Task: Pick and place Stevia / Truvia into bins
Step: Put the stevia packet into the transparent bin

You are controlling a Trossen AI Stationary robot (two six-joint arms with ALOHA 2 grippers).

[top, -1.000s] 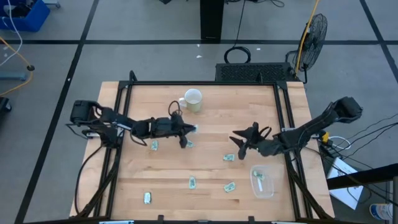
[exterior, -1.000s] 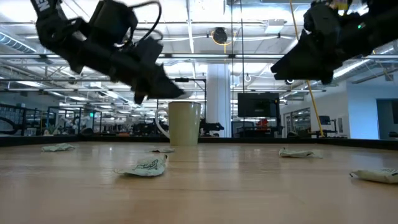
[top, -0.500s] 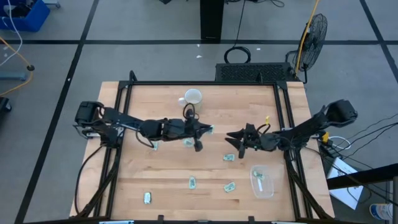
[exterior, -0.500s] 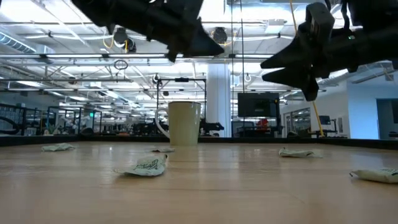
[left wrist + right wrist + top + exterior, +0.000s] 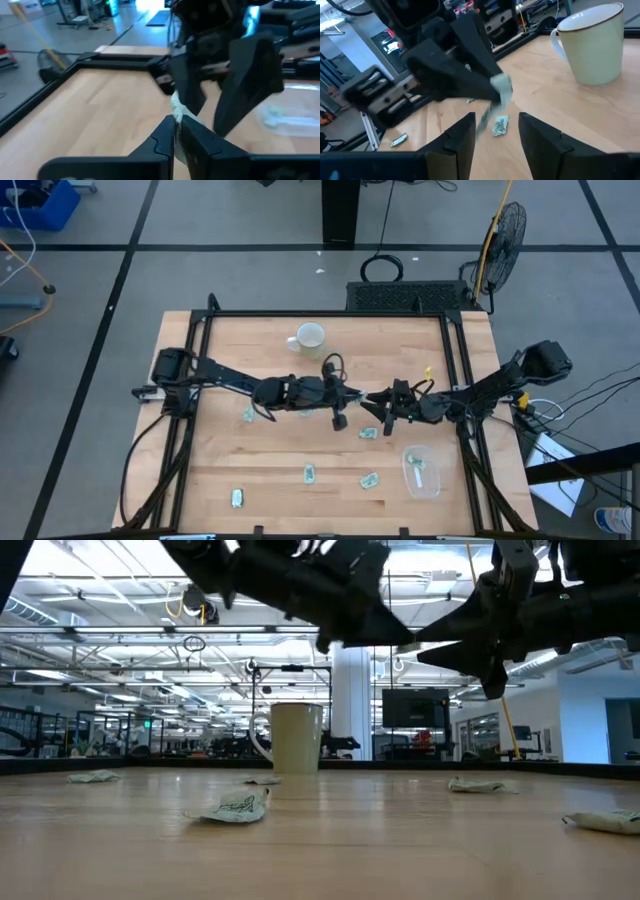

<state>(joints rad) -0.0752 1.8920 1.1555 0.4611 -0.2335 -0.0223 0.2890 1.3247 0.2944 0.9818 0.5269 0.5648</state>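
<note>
My left gripper (image 5: 356,394) reaches to the table's middle, shut on a pale green-and-white Stevia packet (image 5: 501,87) held above the wood. Facing it from the right, my right gripper (image 5: 376,401) is open, its two fingers (image 5: 248,75) standing just beyond the packet (image 5: 177,107) without touching it. Several more packets lie flat on the table (image 5: 248,414) (image 5: 368,433) (image 5: 309,473) (image 5: 370,479) (image 5: 237,497). The clear bin (image 5: 422,471) stands near the right front with a packet inside. My left gripper pinches one end of the packet (image 5: 176,116) between its two fingertips. The fingers come nearly level from the table's left. The packet's other end sticks out ahead of the fingertips, crumpled, and the whole packet is lifted clear of the table.
A white mug (image 5: 308,337) stands at the table's far middle, behind both grippers in the low view (image 5: 295,738). A black frame (image 5: 330,314) runs around the table's far and side edges. Bare wood lies between the packets in front.
My left gripper has carried the packet up and toward the table's right, from beside the mug to just in front of my right gripper. My right gripper, which slanted a little downward, has tipped nearly to level and faces the left one, staying open.
</note>
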